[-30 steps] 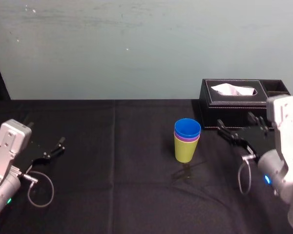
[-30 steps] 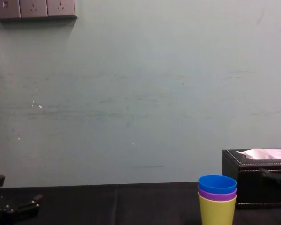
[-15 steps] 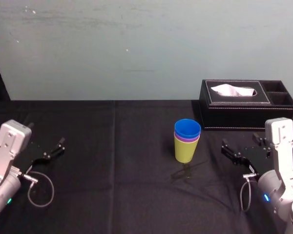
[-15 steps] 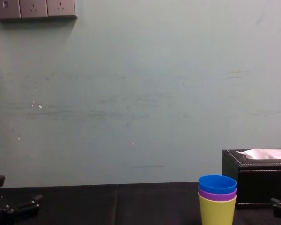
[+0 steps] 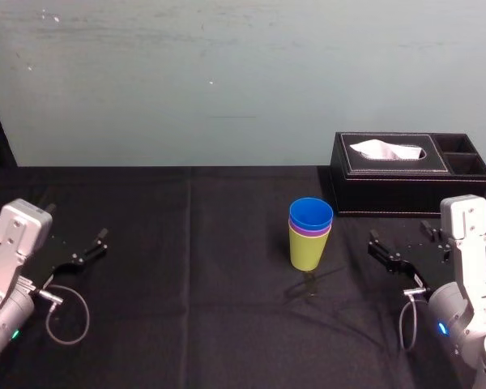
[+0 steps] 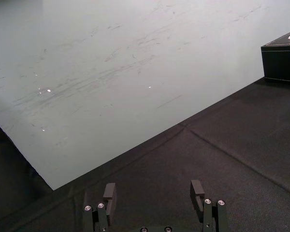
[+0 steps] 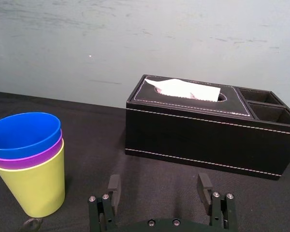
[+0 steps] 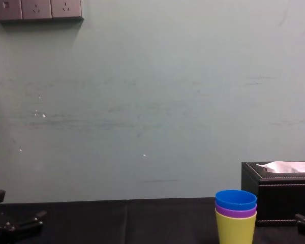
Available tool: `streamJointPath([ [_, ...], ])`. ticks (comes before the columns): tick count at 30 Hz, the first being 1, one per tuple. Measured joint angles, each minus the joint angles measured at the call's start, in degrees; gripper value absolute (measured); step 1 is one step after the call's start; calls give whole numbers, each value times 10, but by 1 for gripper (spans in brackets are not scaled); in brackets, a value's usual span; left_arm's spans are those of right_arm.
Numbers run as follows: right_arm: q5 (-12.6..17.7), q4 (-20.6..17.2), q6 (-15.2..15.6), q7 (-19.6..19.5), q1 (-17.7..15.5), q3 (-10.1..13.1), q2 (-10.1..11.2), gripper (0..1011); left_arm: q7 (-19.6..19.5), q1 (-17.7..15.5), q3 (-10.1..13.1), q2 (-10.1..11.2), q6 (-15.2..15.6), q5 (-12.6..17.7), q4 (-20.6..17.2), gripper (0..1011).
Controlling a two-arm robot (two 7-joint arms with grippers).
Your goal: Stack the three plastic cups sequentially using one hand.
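Three tapered plastic cups (image 5: pixel 309 247), blue in purple in yellow-green, are nested upright. Right claw (image 5: pixel 398 236) is held released and empty to their right. They could be toppled by a stray sweep.

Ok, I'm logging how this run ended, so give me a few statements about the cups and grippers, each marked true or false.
1. The three cups are nested together, upright. True.
2. The blue cup is the bottom one. False: it sits on top, and the yellow-green cup is at the bottom.
3. The right gripper grips the cups. False: it is open and apart from them, off to their right.
4. The tissue box stands behind the cups and to their right. True.
5. The left gripper is open, far to the cups' left. True.
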Motion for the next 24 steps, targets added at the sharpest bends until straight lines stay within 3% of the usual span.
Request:
streamJointPath([
  [24, -1, -1, 1, -3, 0, 0, 0, 1003, 0, 0, 0, 0, 0, 0, 0, 1000],
])
